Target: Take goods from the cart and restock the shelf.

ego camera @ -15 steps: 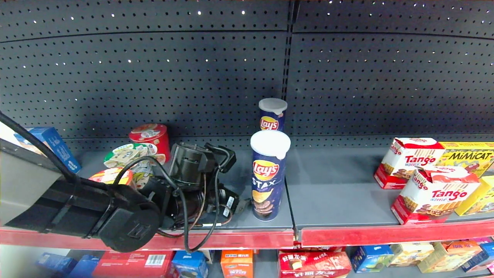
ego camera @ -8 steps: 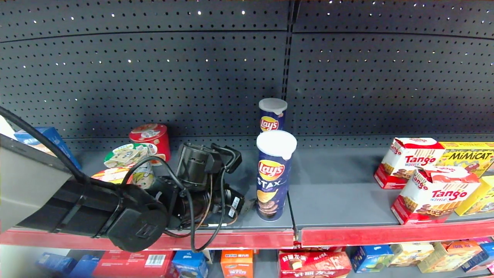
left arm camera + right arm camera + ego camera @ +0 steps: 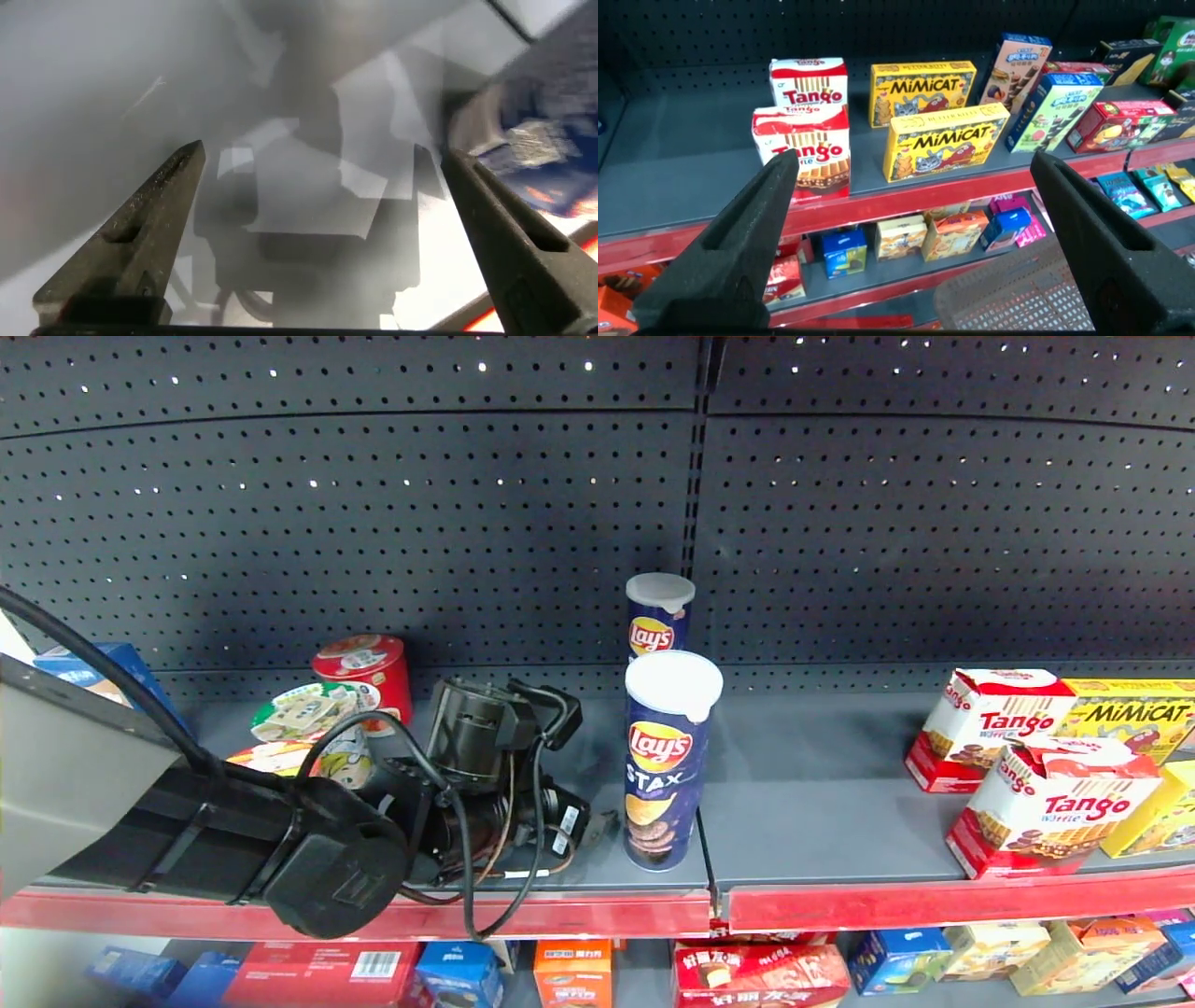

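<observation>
Left arm (image 3: 233, 840) low along the shelf (image 3: 803, 803), left end effector (image 3: 322, 157) open-fingered beside the upright chip can (image 3: 672, 756).

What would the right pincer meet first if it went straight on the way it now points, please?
Probably the front yellow box, which lies centred ahead of the right pincer; how far off it stands is unclear.

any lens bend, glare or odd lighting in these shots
Head view: the red shelf edge and the pegboard seams bow, a wide-lens bend; bright specks shine through holes near the top. Left wrist view: pale reflections across the grey surface. Right wrist view: even light, no glare on the boxes.
</observation>
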Robot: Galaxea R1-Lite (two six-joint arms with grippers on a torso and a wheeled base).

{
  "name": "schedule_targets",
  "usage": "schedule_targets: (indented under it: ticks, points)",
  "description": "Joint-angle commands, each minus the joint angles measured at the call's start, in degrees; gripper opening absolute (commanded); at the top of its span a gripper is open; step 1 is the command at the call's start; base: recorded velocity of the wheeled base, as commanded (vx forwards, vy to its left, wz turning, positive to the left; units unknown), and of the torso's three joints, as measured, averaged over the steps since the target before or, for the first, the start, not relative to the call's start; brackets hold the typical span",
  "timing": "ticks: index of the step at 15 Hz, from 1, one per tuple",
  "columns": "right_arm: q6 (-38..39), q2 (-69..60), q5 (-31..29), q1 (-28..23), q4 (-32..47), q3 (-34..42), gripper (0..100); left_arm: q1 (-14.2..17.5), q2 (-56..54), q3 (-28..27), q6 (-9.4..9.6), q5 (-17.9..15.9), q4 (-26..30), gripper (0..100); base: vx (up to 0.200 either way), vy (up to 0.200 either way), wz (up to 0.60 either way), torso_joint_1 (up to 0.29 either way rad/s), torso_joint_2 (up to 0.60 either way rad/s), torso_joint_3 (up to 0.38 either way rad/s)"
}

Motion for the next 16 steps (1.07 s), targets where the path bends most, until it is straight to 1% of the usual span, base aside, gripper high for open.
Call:
schedule_targets:
  ticks: [1,2,4,5,7,8,9,10,11,12,13,15,16]
  points:
    - [0.01,-0.23,0.01,0.01,0.06,-0.28,100,0.84,-1.77,0.82,-1.49,0.12,0.02,100,0.000,0.000,0.00,0.000,0.00,0.000]
    - [0.01,-0.41,0.01,-0.08,0.06,-0.10,100,1.01,-4.14,1.35,-2.99,0.74,0.02,100,0.000,0.000,0.00,0.000,0.00,0.000]
    - [0.09,-0.85,0.01,-0.17,0.06,0.25,100,1.89,-8.10,2.49,-3.87,1.00,0.02,100,0.000,0.000,0.00,0.000,0.00,0.000]
    - [0.18,-0.93,0.10,-0.08,0.06,0.25,100,3.04,-13.46,5.04,-3.87,1.09,0.02,100,0.000,0.000,0.00,0.000,0.00,0.000]
    - [0.18,-0.93,0.10,0.01,0.06,0.16,100,5.15,-19.26,7.50,-3.60,1.27,0.11,100,0.000,0.000,0.00,0.000,0.00,0.000]
    - [0.27,-1.02,0.10,0.01,0.06,0.25,100,6.99,-24.53,9.43,-3.60,1.79,0.63,100,0.000,0.000,0.00,0.000,0.00,0.000]
    - [0.27,-1.11,0.19,-0.08,0.14,0.33,100,8.75,-28.49,10.14,-3.34,2.14,2.48,100,0.000,0.000,0.00,0.000,0.00,0.000]
    - [0.27,-1.46,0.27,0.01,0.14,0.33,100,13.50,-34.11,10.93,-2.11,2.50,5.12,100,0.000,0.000,0.00,0.000,0.00,0.000]
    - [0.27,-1.29,0.27,0.10,0.06,0.33,100,17.36,-37.36,12.07,-0.53,2.41,5.38,100,0.000,0.000,0.00,0.000,0.00,0.000]
    - [0.27,-1.29,0.27,0.18,0.06,0.33,100,22.02,-40.97,13.74,1.41,2.14,5.38,100,0.000,0.000,0.00,0.000,0.00,0.000]
    - [0.27,-1.29,0.27,0.27,0.14,0.42,100,27.29,-45.89,15.85,2.37,1.00,5.47,100,0.000,0.000,0.00,0.000,0.00,0.000]
    - [0.27,-1.37,0.27,0.45,0.32,0.42,100,31.07,-52.83,18.75,2.20,-1.64,5.55,100,0.000,0.000,0.00,0.000,0.00,0.000]
    - [0.27,-1.46,0.27,0.54,0.32,0.42,100,31.69,-55.29,20.24,2.20,-1.90,5.55,100,0.000,0.000,0.00,0.000,0.00,0.000]
